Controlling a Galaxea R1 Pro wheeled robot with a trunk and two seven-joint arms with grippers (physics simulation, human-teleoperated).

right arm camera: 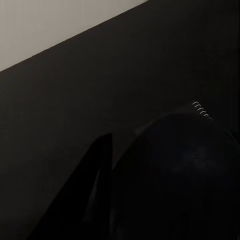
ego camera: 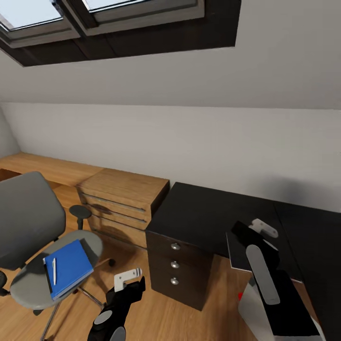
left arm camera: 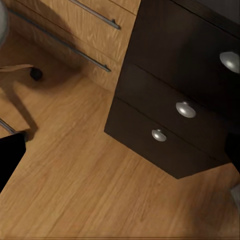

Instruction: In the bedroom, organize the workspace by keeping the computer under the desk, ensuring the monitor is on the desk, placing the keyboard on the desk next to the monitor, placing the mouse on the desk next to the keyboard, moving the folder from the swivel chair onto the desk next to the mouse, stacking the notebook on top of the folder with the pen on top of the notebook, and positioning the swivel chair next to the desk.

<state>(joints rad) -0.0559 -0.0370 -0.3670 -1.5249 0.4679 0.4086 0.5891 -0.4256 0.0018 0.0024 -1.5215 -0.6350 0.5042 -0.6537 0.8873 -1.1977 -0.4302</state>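
The grey swivel chair (ego camera: 28, 227) stands on the floor left of the black desk (ego camera: 208, 213). A blue folder (ego camera: 71, 265) lies on its seat with a white pen (ego camera: 54, 271) on top. My left gripper (ego camera: 127, 280) hangs open low between the chair and the desk's drawers (left arm camera: 185, 109), holding nothing. My right gripper (ego camera: 264, 228) is over the desk's front edge, shut on a dark rounded thing, probably the mouse, above a flat dark notebook (ego camera: 239, 253), whose spiral binding (right arm camera: 202, 110) shows in the right wrist view. A white box (ego camera: 253, 310) with a red spot, perhaps the computer, stands under the desk.
A wooden drawer unit (ego camera: 123, 199) sits between chair and desk, against a low wooden bench (ego camera: 42, 168) along the wall. The sloped ceiling has a skylight (ego camera: 118, 19). The chair's base and castors (left arm camera: 35, 73) spread over the wood floor (left arm camera: 75, 190).
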